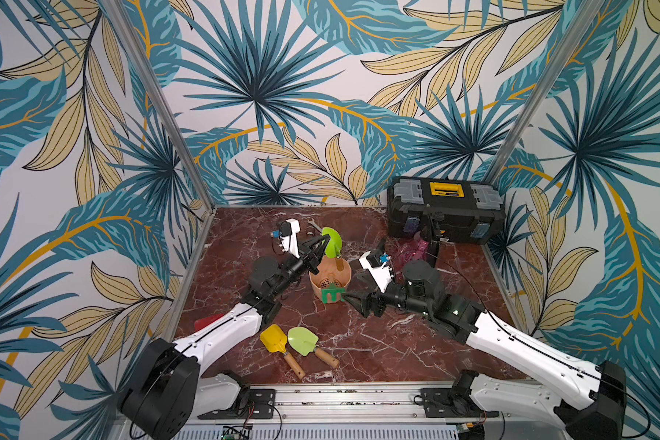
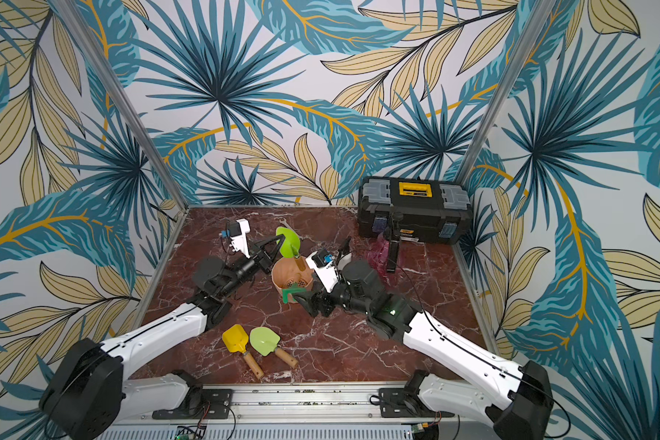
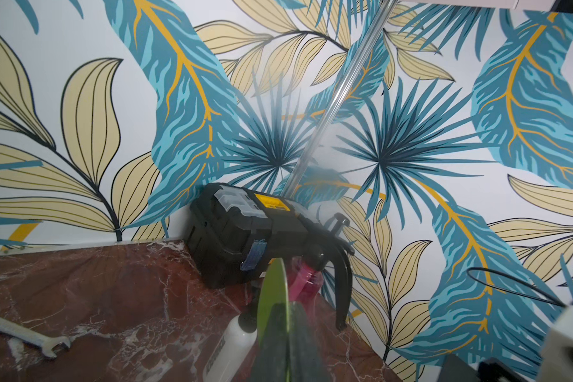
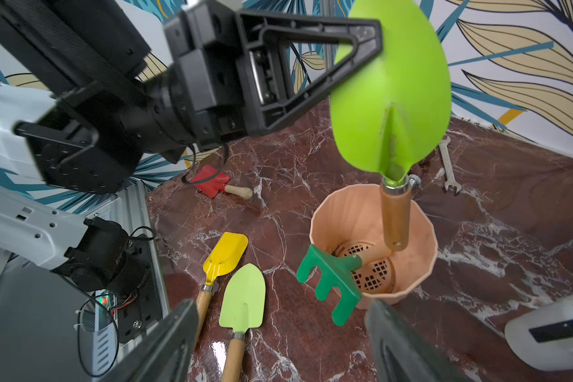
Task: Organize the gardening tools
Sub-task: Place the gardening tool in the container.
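Step in hand, as I read it: getting the bright lime-green trowel with the wooden handle down into the peach ribbed plastic pot at the middle of both top views. The left gripper is pinched tight on the edge of the blade. The handle hangs straight down, with its tip already inside the rim.

To do it well, I'd keep the handle vertical, lower it until it touches the perforated bottom, and only then let go. Dropped from here it would probably tip, since the blade is the heavy end.

The right gripper is spread wide with nothing in it, just beside the dark-green plastic rake. The rake's head hangs over the near rim of the pot, so don't bump it.

Other stuff:
- The yellow metal scoop and the pale-green pointed trowel lie side by side at the lower middle.
- The small red shovel is at the left, half hidden under the left arm in the top views.
- The pink translucent spray bottle and the white spray bottle sit toward the black-and-yellow toolbox at the upper right.
- The silver wrench behind the pot isn't in the way.
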`<state>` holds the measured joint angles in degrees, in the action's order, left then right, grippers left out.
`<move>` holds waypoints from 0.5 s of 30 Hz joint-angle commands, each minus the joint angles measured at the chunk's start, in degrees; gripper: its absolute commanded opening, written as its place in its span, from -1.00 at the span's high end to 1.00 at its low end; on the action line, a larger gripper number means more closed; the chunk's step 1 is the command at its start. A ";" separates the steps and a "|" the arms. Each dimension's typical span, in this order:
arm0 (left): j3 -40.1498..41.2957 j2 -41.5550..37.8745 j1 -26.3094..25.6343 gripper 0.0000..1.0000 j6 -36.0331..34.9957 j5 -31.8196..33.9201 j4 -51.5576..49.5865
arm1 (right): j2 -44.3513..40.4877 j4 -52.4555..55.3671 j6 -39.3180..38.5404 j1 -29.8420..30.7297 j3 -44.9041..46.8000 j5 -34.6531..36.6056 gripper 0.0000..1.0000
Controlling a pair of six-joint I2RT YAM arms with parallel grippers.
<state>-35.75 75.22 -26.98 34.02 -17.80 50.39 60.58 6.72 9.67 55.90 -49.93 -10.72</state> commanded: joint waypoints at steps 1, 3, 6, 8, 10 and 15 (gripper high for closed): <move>1.08 3.14 0.70 1.00 -1.04 -0.07 8.98 | -1.62 -2.02 2.85 0.02 2.49 -0.17 -0.68; 1.58 5.18 0.67 1.00 -1.66 0.04 9.01 | -1.78 -2.36 3.35 0.04 3.26 -0.13 -0.66; 2.33 8.82 0.69 1.00 -1.74 0.30 9.86 | -1.71 -2.34 3.81 0.02 3.76 -0.13 -0.65; 2.35 11.10 0.69 1.00 -1.43 0.23 10.42 | -1.65 -2.24 4.00 0.00 4.02 -0.06 -0.65; 2.43 13.95 0.64 1.00 -0.70 0.16 11.54 | -1.68 -2.20 4.21 0.03 4.29 0.00 -0.65; 1.79 18.62 0.68 1.00 0.15 0.33 12.69 | -1.93 -2.15 4.89 -0.04 4.83 0.22 -0.64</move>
<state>-34.02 92.33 -26.55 34.02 -17.58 60.14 59.35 5.82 13.56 55.90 -46.44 -10.72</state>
